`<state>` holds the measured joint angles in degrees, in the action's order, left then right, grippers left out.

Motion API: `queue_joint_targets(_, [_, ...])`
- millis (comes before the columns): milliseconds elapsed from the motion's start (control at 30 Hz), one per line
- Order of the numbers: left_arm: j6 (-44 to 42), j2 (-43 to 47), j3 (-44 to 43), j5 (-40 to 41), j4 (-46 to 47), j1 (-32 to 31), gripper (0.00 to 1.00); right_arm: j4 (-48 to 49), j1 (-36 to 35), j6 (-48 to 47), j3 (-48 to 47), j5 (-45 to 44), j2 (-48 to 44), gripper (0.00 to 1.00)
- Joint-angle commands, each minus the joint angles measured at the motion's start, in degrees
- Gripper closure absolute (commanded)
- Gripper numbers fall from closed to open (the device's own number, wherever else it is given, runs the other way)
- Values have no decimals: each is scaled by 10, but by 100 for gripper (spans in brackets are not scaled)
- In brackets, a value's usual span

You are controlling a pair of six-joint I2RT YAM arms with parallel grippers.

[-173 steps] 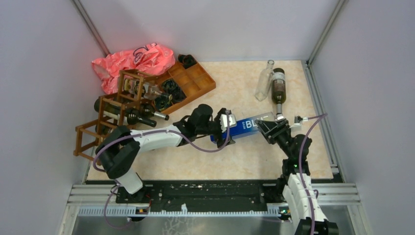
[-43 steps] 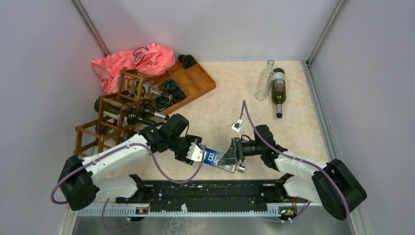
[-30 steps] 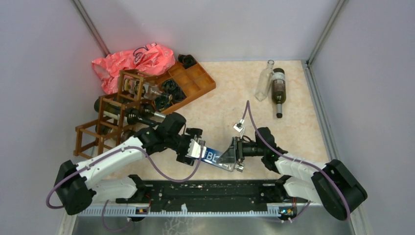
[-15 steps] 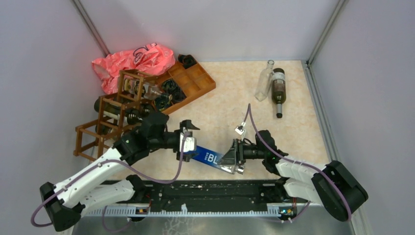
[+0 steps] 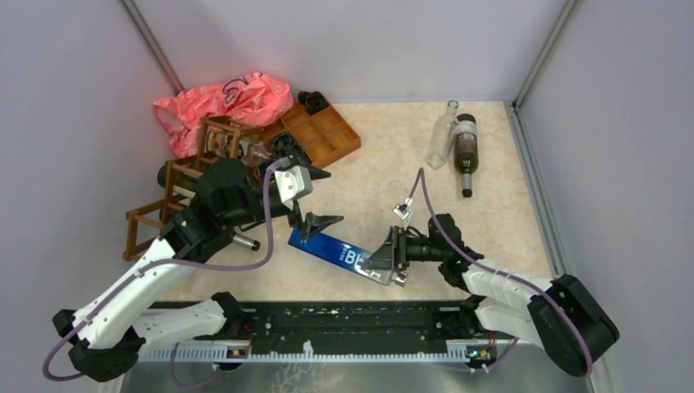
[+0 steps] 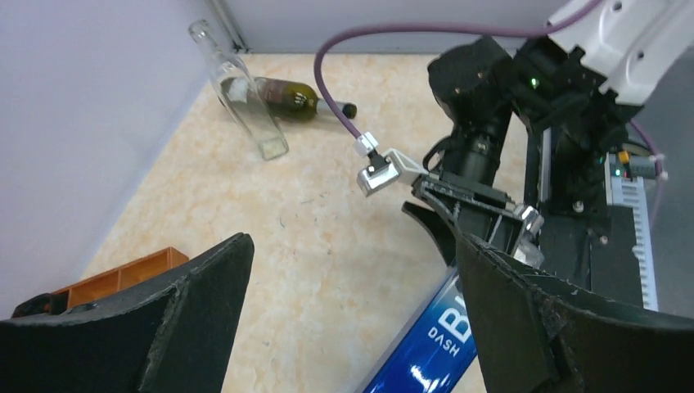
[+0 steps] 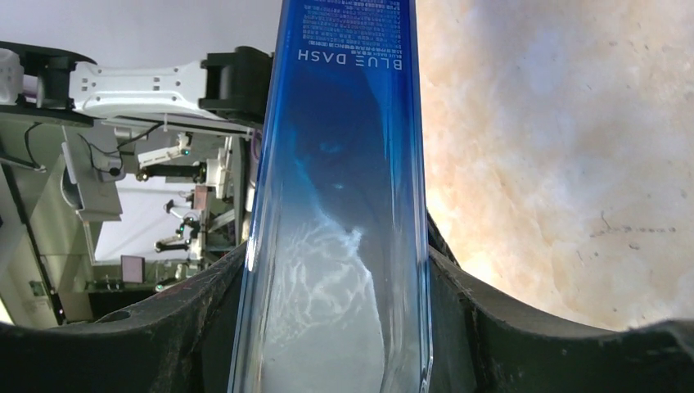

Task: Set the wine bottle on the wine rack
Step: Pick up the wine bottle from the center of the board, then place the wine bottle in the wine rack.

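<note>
The wine bottle (image 5: 331, 250) is a blue bottle printed BLUE DASH, lying slantwise low over the table near the front edge. My right gripper (image 5: 386, 262) is shut on its right end. In the right wrist view the blue bottle (image 7: 344, 205) fills the space between the two black fingers (image 7: 491, 319). My left gripper (image 5: 315, 199) hangs open above the bottle's left end, holding nothing. In the left wrist view the bottle (image 6: 434, 344) shows low between the wide-apart fingers (image 6: 164, 327). The dark brown wine rack (image 5: 147, 221) stands at the left, partly hidden behind my left arm.
A pink plastic bag (image 5: 221, 102) and an orange-brown compartmented tray (image 5: 323, 135) lie behind the rack. A clear bottle (image 5: 442, 135) and a dark bottle (image 5: 465, 151) lie at the back right, near the wall. Dark bottles sit in the rack's cells.
My left gripper, open, has risen and drawn back from the bottle's left end toward the rack. The right gripper still holds the bottle, which has shifted slightly left.
</note>
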<state>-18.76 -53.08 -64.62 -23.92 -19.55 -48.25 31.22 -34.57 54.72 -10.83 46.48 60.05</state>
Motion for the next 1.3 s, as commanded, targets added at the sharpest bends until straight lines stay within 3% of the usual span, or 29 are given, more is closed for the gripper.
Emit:
queue_joint_targets(0, [73, -21, -55, 28, -23, -1, 1, 108, -9, 7, -80, 20, -48, 100])
queue_joint_targets(400, [129, -14, -92, 32, 4, -1, 1, 104, -109, 4, -142, -50, -28, 100])
queue_joint_targets(900, [184, 43, -119, 104, 56, -1, 1, 251, -238, 17, -234, -130, 143, 100])
queue_joint_targets(1267, [174, 67, -110, 121, 37, -1, 1, 250, -281, 13, -336, -153, 246, 100])
